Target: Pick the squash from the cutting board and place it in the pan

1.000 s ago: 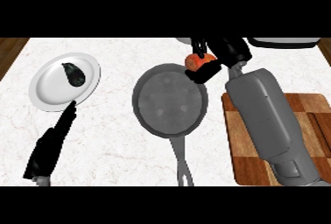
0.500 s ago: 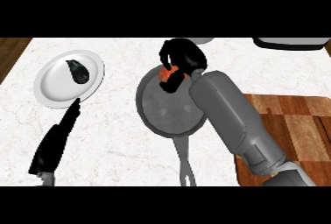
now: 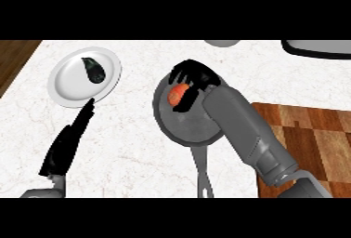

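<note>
Curling round the small orange-red squash [image 3: 178,94], with black fingers over its top and thumb below: the right hand [image 3: 192,80], poised over the far part of the round dark-grey metal pan [image 3: 184,124]. Impossible to tell whether the squash touches the pan's floor or hangs just above it. Stretching back from that hand, across the pan's right rim and down over the brown chequered wooden cutting board [image 3: 316,139] at the right: the grey right forearm [image 3: 245,135]. Running straight down from the pan toward the lower edge: its long grey handle [image 3: 204,174].

Lying on the white marbled counter [image 3: 130,153] to the left of the pan, just apart from it: a round white plate [image 3: 68,86] carrying a dark, elongated vegetable [image 3: 94,69] in its upper half. Pointing up toward the plate's lower rim with straight, relaxed fingers, holding nothing: the left hand [image 3: 72,139], near the lower left. Showing partly at the far edge: a pale rounded object [image 3: 223,42] at the top centre and a dark-rimmed vessel [image 3: 316,48] at the top right. Bordering the counter at the upper left: a strip of brown wood [image 3: 14,60].
</note>
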Tool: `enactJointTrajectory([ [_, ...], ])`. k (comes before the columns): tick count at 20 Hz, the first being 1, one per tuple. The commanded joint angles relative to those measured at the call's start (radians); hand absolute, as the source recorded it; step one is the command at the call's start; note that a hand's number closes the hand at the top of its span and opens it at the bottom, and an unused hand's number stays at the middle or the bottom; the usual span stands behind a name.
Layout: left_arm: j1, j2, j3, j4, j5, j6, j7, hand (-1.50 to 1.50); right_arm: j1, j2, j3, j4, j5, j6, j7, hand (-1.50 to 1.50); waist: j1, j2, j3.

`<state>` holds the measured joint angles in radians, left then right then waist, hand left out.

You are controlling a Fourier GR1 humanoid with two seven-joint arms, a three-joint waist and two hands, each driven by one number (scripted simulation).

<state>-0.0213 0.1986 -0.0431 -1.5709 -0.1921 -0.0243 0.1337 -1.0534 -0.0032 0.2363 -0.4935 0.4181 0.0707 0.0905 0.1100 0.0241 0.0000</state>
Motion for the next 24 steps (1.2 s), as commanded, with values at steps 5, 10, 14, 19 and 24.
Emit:
enactJointTrajectory([
  [5,-0.008,-0.003,0.0,0.031,-0.005,-0.005,-0.013,0.0,0.024,0.003,-0.012,-0.009,-0.28,-0.172,-0.141,-1.5,0.004,-0.002,0.001],
  [10,-0.033,0.009,0.026,0.004,0.016,-0.014,0.033,0.0,-0.044,0.003,-0.107,0.031,-0.378,-0.324,-0.179,-1.5,-0.012,0.0,0.001],
  [14,0.034,0.021,0.042,-0.001,0.018,-0.012,0.003,0.0,-0.089,0.003,-0.21,0.07,-0.418,-0.42,-0.167,-1.5,-0.05,-0.008,0.0],
  [19,0.058,0.017,0.062,-0.01,0.026,-0.002,-0.004,0.0,-0.024,-0.098,-0.289,0.126,-0.458,-0.36,-0.295,-1.5,-0.074,-0.01,0.001],
  [24,0.091,0.0,0.046,-0.058,0.013,0.011,-0.004,0.0,0.017,-0.27,-0.332,0.137,-0.476,-0.213,-0.409,-1.5,-0.082,-0.014,0.001],
])
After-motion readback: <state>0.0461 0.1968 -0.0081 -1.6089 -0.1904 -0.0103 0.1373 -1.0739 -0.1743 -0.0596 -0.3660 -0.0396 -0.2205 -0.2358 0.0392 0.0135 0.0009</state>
